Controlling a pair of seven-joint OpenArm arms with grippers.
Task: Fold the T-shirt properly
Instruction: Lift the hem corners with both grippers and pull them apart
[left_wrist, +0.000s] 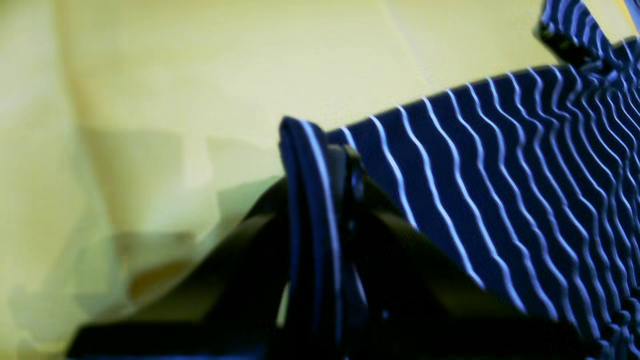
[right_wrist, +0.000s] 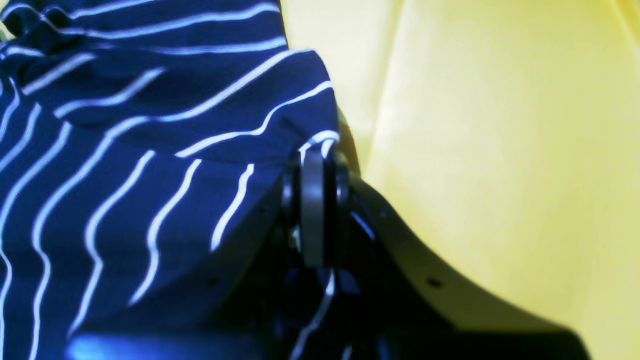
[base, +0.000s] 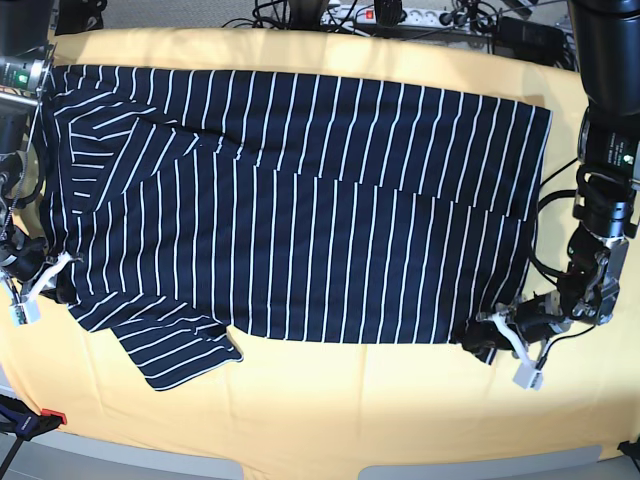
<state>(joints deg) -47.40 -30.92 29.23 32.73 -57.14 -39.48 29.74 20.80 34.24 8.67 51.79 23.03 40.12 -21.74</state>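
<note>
Both grippers, left gripper (base: 487, 338) and right gripper (base: 52, 268), pinch the T-shirt (base: 300, 210) over the yellow cloth; one lengthwise fold apparently made, more remain.

Bright even light, blurred wrist views

A table draped in plain yellow-orange cloth (base: 330, 415) carries everything. The T-shirt (base: 300, 210) lies directly on that cloth, spread wide between the two grippers, its hem corner beside the left gripper (base: 487, 343) and a sleeve splayed just past the right gripper (base: 58, 280). Bare cloth shows beyond both grippers.
</note>
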